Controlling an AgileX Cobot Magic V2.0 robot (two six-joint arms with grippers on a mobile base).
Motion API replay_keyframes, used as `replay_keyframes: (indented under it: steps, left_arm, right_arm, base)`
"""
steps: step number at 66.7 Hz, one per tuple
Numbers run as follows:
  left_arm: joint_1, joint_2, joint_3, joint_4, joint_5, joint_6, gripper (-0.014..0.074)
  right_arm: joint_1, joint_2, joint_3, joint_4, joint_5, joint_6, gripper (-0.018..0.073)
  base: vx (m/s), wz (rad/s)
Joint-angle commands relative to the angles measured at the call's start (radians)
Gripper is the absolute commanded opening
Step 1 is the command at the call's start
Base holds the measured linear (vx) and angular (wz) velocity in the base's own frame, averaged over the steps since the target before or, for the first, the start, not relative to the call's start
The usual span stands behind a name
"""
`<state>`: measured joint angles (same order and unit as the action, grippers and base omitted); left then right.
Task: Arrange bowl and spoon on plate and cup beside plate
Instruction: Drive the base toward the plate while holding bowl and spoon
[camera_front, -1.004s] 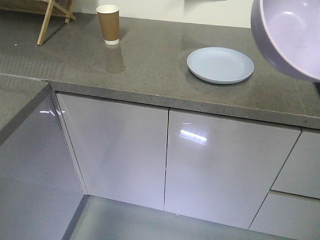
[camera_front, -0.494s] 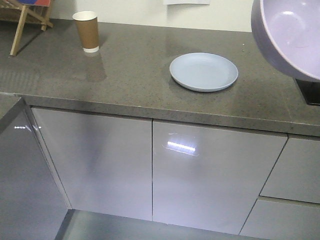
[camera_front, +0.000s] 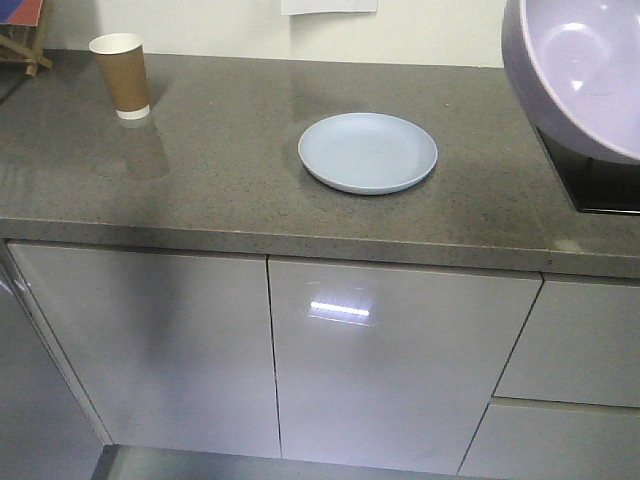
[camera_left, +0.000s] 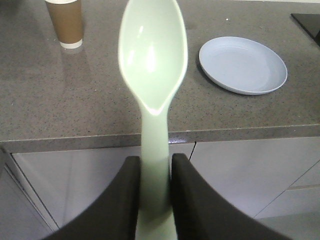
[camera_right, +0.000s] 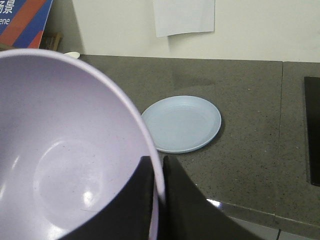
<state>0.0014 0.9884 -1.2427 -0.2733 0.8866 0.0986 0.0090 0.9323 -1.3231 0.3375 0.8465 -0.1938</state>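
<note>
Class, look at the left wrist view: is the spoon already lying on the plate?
No, the spoon is clamped in the left tool, while the plate sits bare on the counter.

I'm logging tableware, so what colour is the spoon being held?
The spoon is pale mint green, clearest in the left wrist view.

Lit softly and evenly from overhead, neither bright nor dim. Glints as a short white streak on the glossy cabinet door (camera_front: 340, 310) at 6 o'clock of the front view. Drops a faint, smeared shadow from the cup (camera_front: 119, 75) toward 6 o'clock on the counter (camera_front: 230, 200). Blooms white on the spoon (camera_left: 152, 60) head in the left wrist view, edges soft, with the dark left gripper (camera_left: 155, 162) at 6 o'clock out of focus. Blurs the bowl (camera_right: 65, 165) rim near the right wrist lens, small highlights at 7 o'clock.
</note>
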Motion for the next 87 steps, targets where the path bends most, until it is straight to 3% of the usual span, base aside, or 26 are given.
replay_keyframes:
  steps: [1, 87]
  left_arm:
    - [-0.001, -0.009, -0.027, -0.02, -0.061, 0.0, -0.0007]
    - [-0.001, -0.009, -0.027, -0.02, -0.061, 0.0, -0.0006]
  right_arm:
    - [-0.002, -0.008, -0.028, 0.018, -0.067, -0.005, -0.001]
    - [-0.002, -0.008, -0.028, 0.018, -0.067, -0.005, -0.001]
  base:
    - [0.07, -0.11]
    - [0.05, -0.02]
